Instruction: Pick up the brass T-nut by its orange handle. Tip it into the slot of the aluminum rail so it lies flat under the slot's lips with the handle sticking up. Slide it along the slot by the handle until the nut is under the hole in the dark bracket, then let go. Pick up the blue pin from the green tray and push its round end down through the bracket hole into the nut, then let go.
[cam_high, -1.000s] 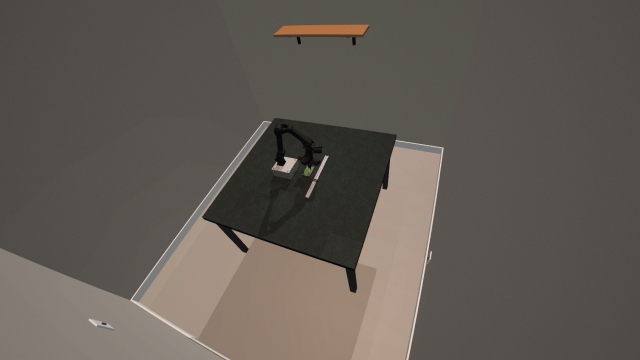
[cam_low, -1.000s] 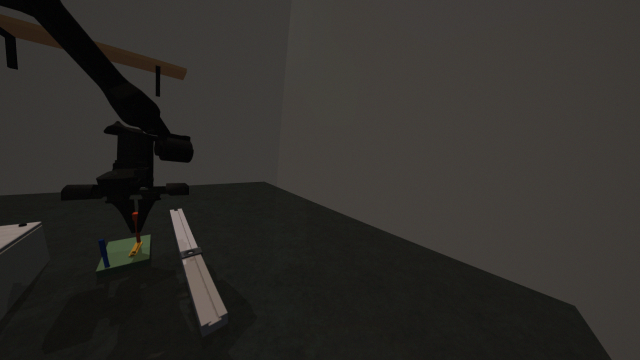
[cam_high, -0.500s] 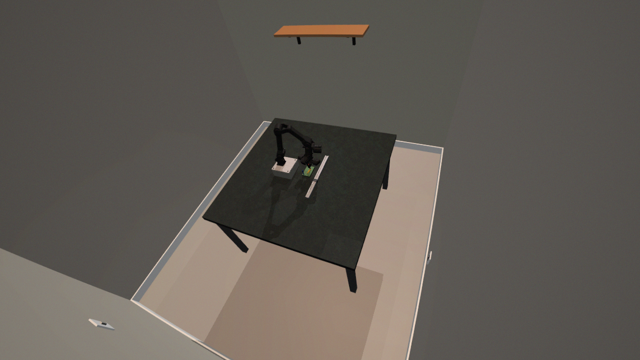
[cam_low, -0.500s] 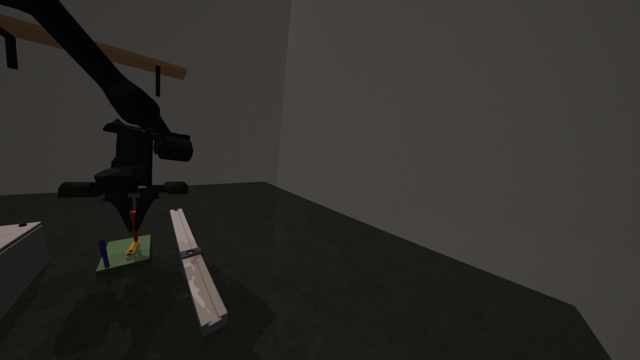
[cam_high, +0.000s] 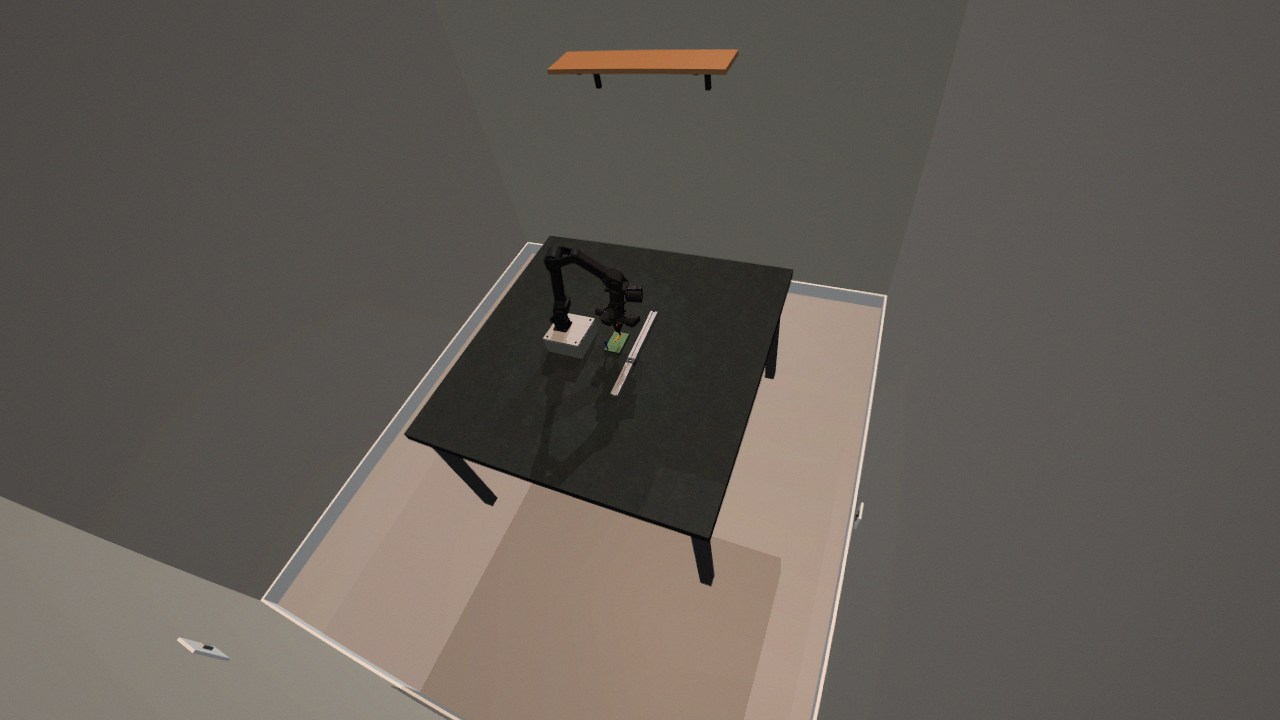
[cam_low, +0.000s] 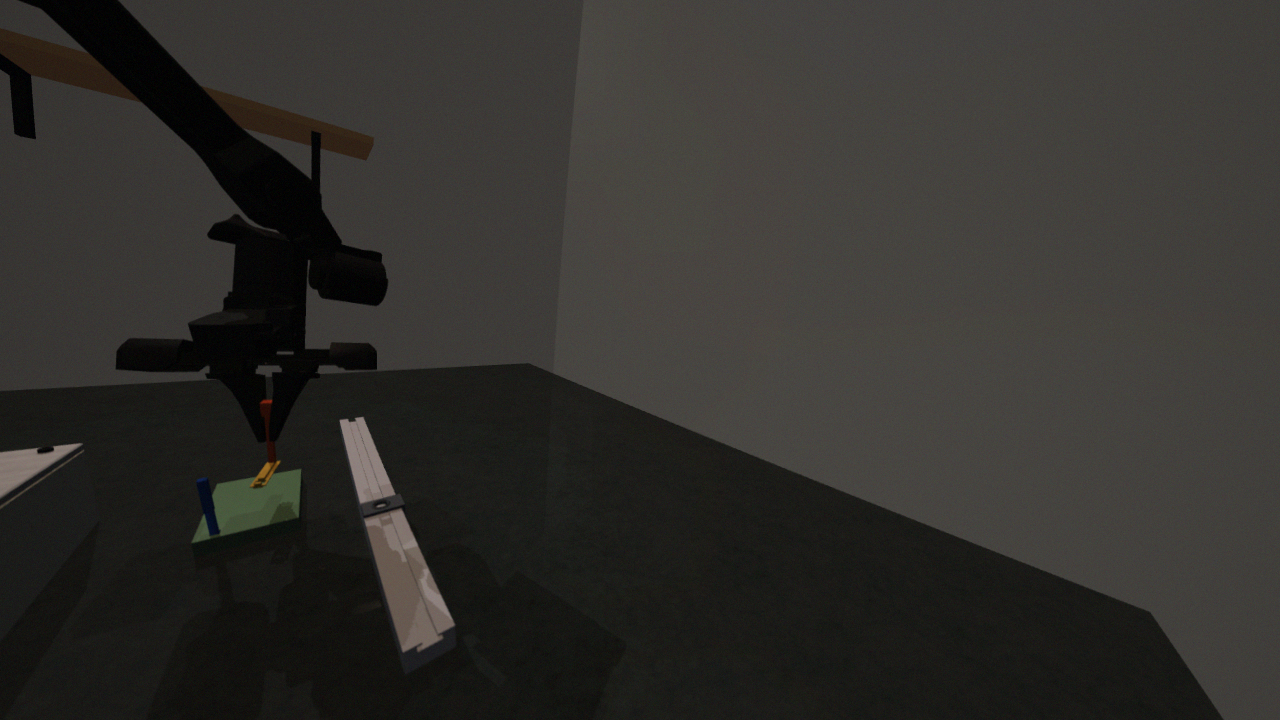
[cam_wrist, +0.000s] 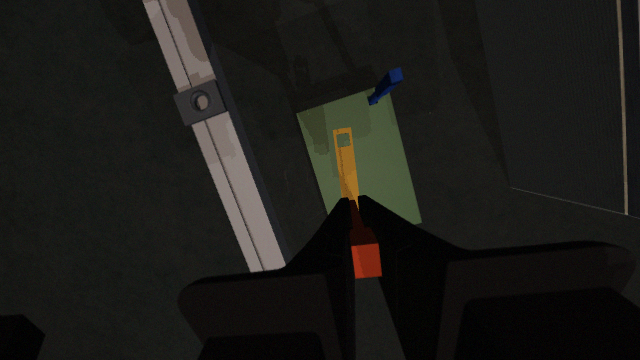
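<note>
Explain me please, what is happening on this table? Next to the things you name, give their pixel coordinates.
The gripper (cam_high: 617, 329) (cam_low: 267, 438) (cam_wrist: 353, 204) is closed on the orange handle (cam_low: 266, 410) (cam_wrist: 366, 261) of the brass T-nut (cam_low: 265, 473) (cam_wrist: 345, 165), at the green tray (cam_high: 614, 347) (cam_low: 277, 508) (cam_wrist: 390, 170). The blue pin (cam_low: 207, 506) (cam_wrist: 387, 86) stands in the tray. Beside it lies the aluminum rail (cam_high: 643, 333) (cam_low: 407, 573) (cam_wrist: 242, 200) with the dark bracket (cam_high: 631, 360) (cam_low: 394, 504) (cam_wrist: 181, 109). The nut is not in the slot yet.

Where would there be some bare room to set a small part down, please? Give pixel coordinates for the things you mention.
The tabletop stretch between the rail (cam_high: 644, 333) (cam_low: 407, 573) (cam_wrist: 245, 200) and the table's long edge away from the arm base (cam_high: 569, 329) shows nothing standing on it. It is crowded around the green tray (cam_high: 612, 348) (cam_low: 246, 512) (cam_wrist: 385, 165), between base and rail, where the tool (cam_low: 270, 438) (cam_wrist: 353, 204) grips the orange handle (cam_low: 266, 409) (cam_wrist: 366, 260).
</note>
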